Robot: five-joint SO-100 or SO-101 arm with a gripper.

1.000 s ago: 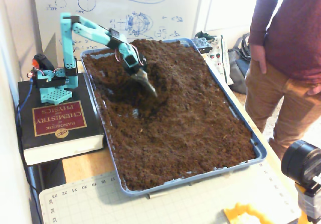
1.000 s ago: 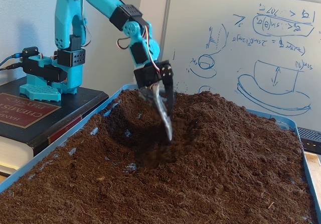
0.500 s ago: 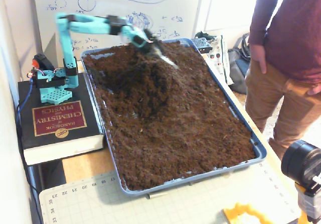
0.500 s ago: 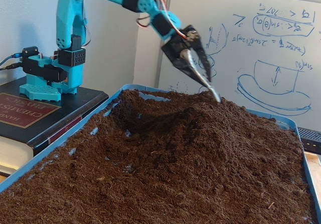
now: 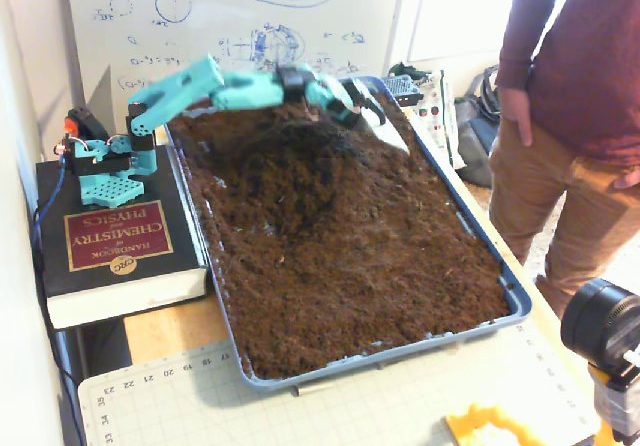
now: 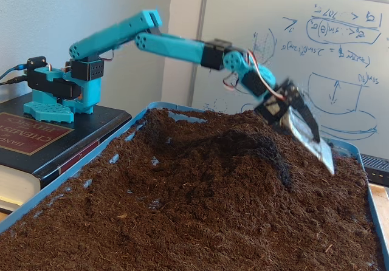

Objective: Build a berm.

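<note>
Dark-brown soil fills the blue tray [image 5: 519,308] [image 6: 72,168]. At its far end the soil rises into a mound, the berm [image 5: 300,156] [image 6: 243,155], with a darker hollow on the side toward the arm's base. My turquoise arm reaches out across the mound's top. The gripper [image 5: 372,118] [image 6: 301,128] hangs over the mound's far slope near the tray's rim, blurred by motion. A flat grey blade [image 5: 392,138] [image 6: 317,143] sticks out from between its jaws, tip just above the soil.
The arm's base [image 5: 105,161] stands on a thick book [image 5: 118,241] left of the tray. A person [image 5: 570,116] stands at the right. A whiteboard [image 6: 316,52] is behind, a camera [image 5: 605,331] and a cutting mat [image 5: 330,406] in front.
The blade rose out of the hollow on the mound's base-side, swung over the top, and now sits low over the far slope with the arm stretched out.
</note>
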